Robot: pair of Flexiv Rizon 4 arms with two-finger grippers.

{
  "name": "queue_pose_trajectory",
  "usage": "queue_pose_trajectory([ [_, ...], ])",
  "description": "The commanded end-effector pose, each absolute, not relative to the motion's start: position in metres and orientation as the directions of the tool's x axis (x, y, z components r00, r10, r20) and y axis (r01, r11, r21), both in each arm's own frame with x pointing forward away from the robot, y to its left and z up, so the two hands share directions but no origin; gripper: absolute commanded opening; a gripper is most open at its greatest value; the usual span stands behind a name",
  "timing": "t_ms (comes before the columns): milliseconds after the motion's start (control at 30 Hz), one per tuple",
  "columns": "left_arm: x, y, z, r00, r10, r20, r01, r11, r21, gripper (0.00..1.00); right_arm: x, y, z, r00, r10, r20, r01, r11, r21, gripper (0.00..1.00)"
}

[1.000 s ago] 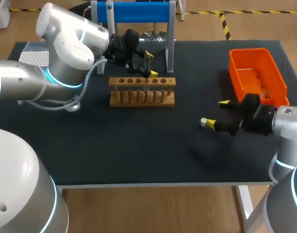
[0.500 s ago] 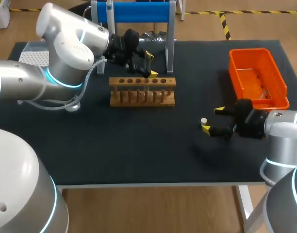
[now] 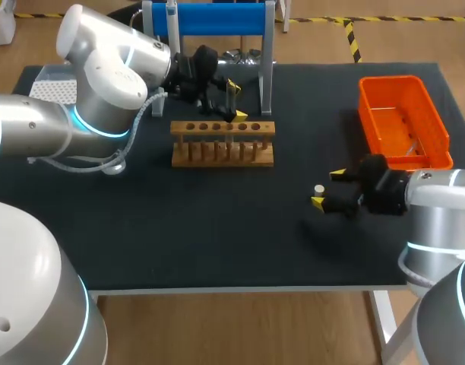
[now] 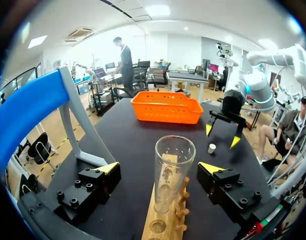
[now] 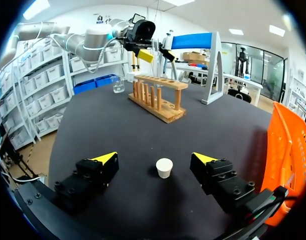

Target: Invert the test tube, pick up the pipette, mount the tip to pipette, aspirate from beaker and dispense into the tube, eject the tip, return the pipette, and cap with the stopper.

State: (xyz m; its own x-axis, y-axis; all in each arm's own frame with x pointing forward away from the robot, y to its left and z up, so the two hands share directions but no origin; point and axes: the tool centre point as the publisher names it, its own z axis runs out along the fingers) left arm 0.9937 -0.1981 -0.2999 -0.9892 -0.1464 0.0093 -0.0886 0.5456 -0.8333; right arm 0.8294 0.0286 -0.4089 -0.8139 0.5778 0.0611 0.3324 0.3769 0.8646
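Test tube [image 4: 174, 172] stands upright in the wooden rack [image 3: 223, 142]. Its long axis is vertical, open mouth up, closed end down in the rack. It sits toward the rack's right half in head view; exact hole can't be told. The rack's own long axis runs left-right across the table [image 3: 217, 236], pegs upright.

L gripper [image 4: 159, 168] is at tube height w/ one yellow-tipped finger on each side of the glass. There's a clear gap btwn each finger and the tube, so it's spread and holds nothing. L arm comes in from the left, w/ the gripper over the rack's back edge, just in front of the blue stand [image 3: 210, 19].

Stopper [image 5: 164, 167] is a small white tapered plug standing on the black tabletop, narrow end down, wide end up, axis vertical. It's well right of the rack, near the front end of the orange basket [image 3: 403, 122].

R gripper [image 5: 154, 158] is low over the table, fingers approx level and pointing toward the rack side. They're wide apart w/ the stopper btwn the tips, slightly ahead, touching neither, so it's spread and grips nothing.

Beaker [image 5: 118, 85] stands upright on the table beyond the rack's far end in the R wrist view. The basket's long axis runs front-back along the table's right side, slightly slanted.
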Motion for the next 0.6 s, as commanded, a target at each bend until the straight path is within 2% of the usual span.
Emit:
queue_pose_trajectory([
  [33,0.995,-0.198,-0.3,-0.989,-0.144,0.012,-0.09,0.548,-0.831,1.0,0.832,0.031,-0.412,-0.815,0.576,0.061,0.336,0.385,0.86,0.9],
  [100,0.995,-0.198,-0.3,-0.989,-0.144,0.012,-0.09,0.548,-0.831,1.0,0.833,0.032,-0.414,-0.816,0.576,0.06,0.338,0.39,0.857,0.84],
  [600,0.995,-0.198,-0.3,-0.989,-0.144,0.012,-0.09,0.548,-0.831,1.0,0.838,0.036,-0.425,-0.816,0.576,0.054,0.349,0.415,0.84,0.65],
])
